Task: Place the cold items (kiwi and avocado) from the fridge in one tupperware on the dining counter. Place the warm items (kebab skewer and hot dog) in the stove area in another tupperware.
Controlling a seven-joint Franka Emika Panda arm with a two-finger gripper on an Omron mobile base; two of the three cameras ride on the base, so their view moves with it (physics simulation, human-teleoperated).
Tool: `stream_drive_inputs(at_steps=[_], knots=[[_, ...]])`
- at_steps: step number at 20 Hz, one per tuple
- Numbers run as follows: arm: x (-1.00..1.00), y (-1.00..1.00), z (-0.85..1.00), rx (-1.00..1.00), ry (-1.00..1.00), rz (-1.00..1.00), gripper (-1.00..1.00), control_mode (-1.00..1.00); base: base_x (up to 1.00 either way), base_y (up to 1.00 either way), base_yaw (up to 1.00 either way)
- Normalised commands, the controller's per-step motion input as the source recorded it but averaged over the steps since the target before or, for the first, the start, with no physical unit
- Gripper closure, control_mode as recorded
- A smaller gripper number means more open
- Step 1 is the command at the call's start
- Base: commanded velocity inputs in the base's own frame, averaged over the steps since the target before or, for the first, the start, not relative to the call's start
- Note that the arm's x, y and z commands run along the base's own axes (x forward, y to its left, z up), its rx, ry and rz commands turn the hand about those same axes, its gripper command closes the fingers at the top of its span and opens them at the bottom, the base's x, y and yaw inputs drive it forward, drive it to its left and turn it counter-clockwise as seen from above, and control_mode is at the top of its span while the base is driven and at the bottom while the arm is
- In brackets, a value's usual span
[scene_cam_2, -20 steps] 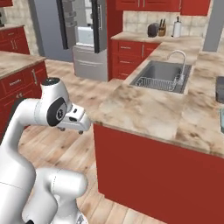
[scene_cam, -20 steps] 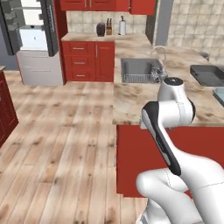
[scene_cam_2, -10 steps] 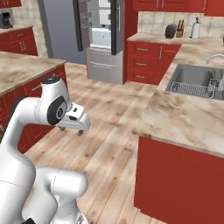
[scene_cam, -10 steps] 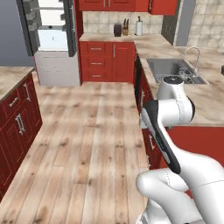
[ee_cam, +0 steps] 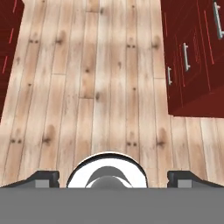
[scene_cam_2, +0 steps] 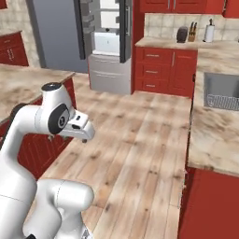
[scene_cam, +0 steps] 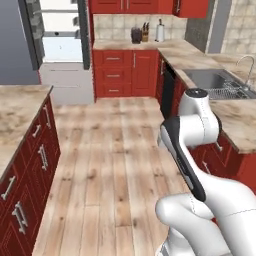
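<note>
Hand view, gripper (ee_cam: 112, 177) spread wide, empty, facing wooden floor (ee_cam: 105, 78)

One fridge (scene_cam_2: 107, 42) stood with its doors open, and one sink (scene_cam: 218, 84) was set in the desk (scene_cam: 235, 117), with one tap (scene_cam: 246, 67) over it. On the far desk (scene_cam_2: 163, 43) stood one knife block (scene_cam_2: 192, 32), one paper roll (scene_cam_2: 209, 31) and one dark toaster (scene_cam_2: 182, 34). One robot arm (scene_cam_2: 51, 116) was there.

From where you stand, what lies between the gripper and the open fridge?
Bare light wooden plank floor in the right base view. The open white gripper holds nothing; the grey fridge stands open at the far wall.
</note>
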Motion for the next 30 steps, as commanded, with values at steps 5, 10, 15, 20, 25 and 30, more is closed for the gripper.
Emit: stream_drive_inputs(at_steps=[5,10,15,20,25,30], knots=[[0.0,0.0,0.0,0.0,0.0,0.0,-1.0,1.0,1.0,0.93,-0.47],[0.0,0.0,0.0,0.0,0.0,0.0,-1.0,1.0,0.98,0.43,-0.36],[0.0,0.0,0.0,0.0,0.0,0.0,-1.0,1.0,1.0,0.04,0.11],[0.0,0.0,0.0,0.0,0.0,0.0,-1.0,1.0,1.0,0.0,0.38],[0.0,0.0,0.0,0.0,0.0,0.0,-1.0,1.0,1.0,0.0,0.44],[0.0,0.0,0.0,0.0,0.0,0.0,-1.0,1.0,1.0,-0.02,0.37]])
